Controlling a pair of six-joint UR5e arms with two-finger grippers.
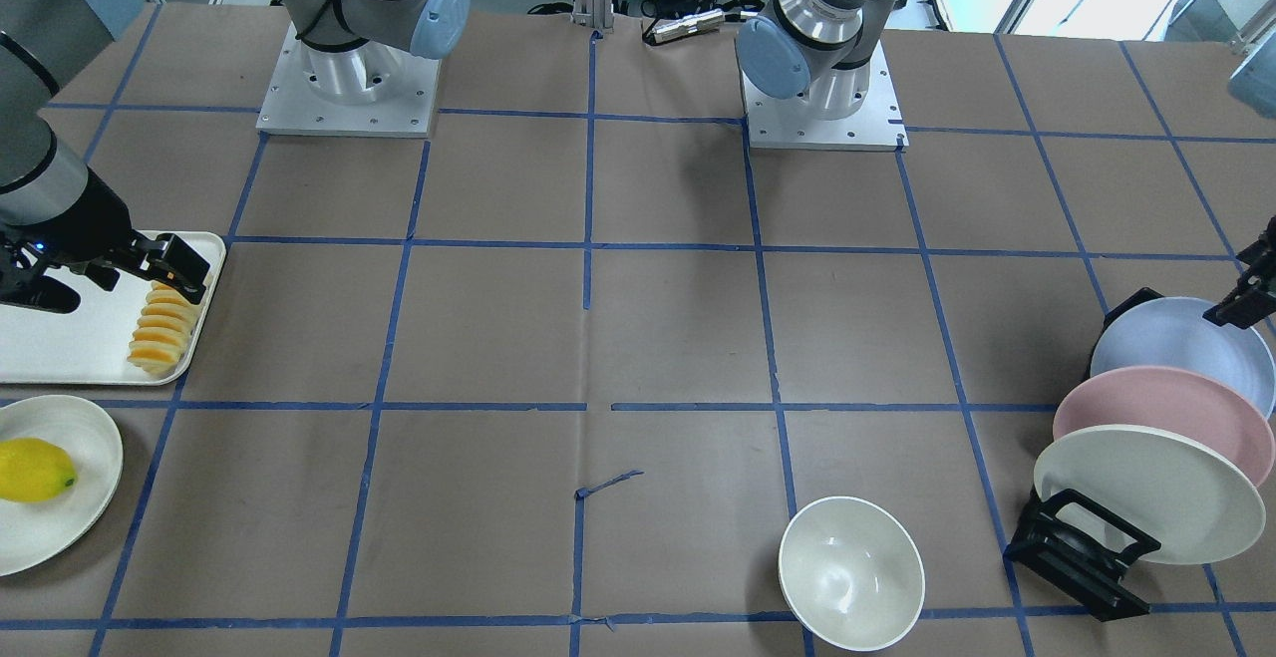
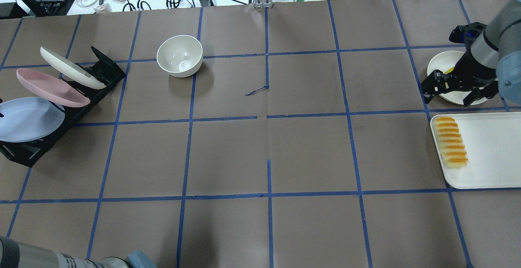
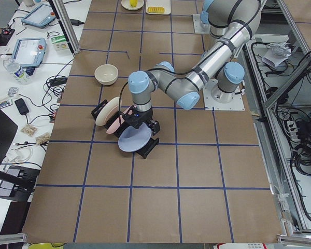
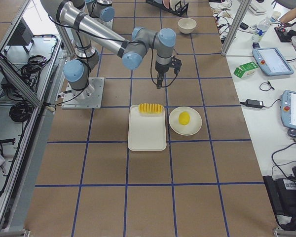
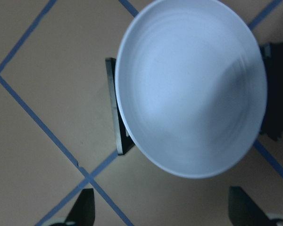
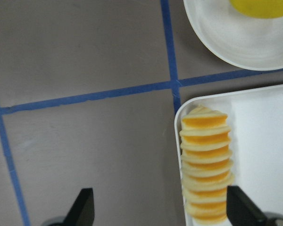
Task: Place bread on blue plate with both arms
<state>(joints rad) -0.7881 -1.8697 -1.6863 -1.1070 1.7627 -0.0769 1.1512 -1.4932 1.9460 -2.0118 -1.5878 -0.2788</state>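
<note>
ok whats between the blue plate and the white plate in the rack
The pink plate stands in the rack between the blue plate and the white plate; the overhead view shows it.

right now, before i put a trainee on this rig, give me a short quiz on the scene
1. True or false: the bread lies on the blue plate.
2. What shares the black rack with the blue plate? A) a pink plate and a cream plate B) two mugs C) a fork
3. Which gripper hangs nearer the bread?
Key: 1 false, it lies on the white tray. 2 A. 3 the right gripper.
</note>
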